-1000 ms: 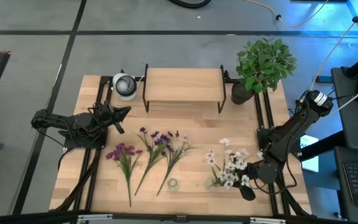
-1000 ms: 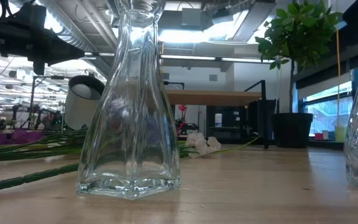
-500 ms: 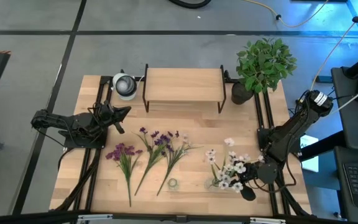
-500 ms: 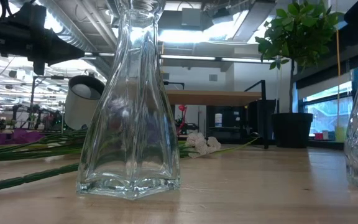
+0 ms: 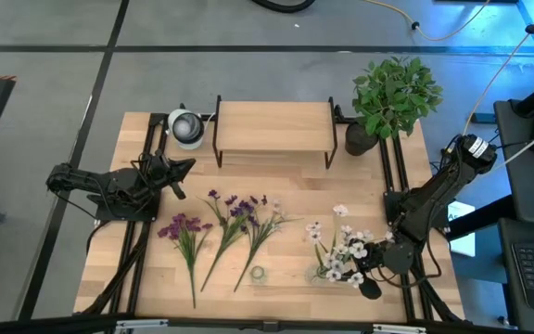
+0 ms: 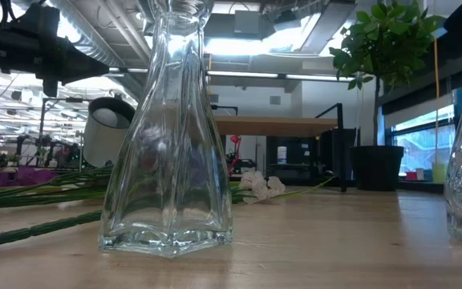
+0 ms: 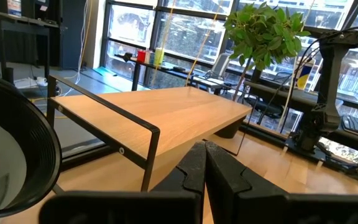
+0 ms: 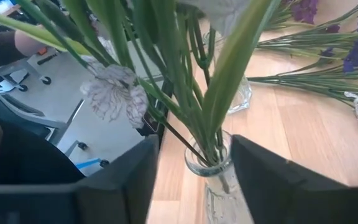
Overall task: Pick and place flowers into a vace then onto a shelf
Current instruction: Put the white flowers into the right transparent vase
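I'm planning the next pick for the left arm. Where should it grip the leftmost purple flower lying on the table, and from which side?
Grip the leftmost purple flower on its bare stalk, below the blossom cluster, coming straight down from above. It lies flat, and its stalk is thin and clear of the neighbouring stems there, so the left pincer can probably straddle it crosswise without crushing petals.

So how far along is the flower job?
Done: the white flowers sit in a vase. In hand: the right tool straddles the stems above that vase, open. Left: three purple flowers lie on the table; vase not on the shelf. The left tool waits shut, far left.
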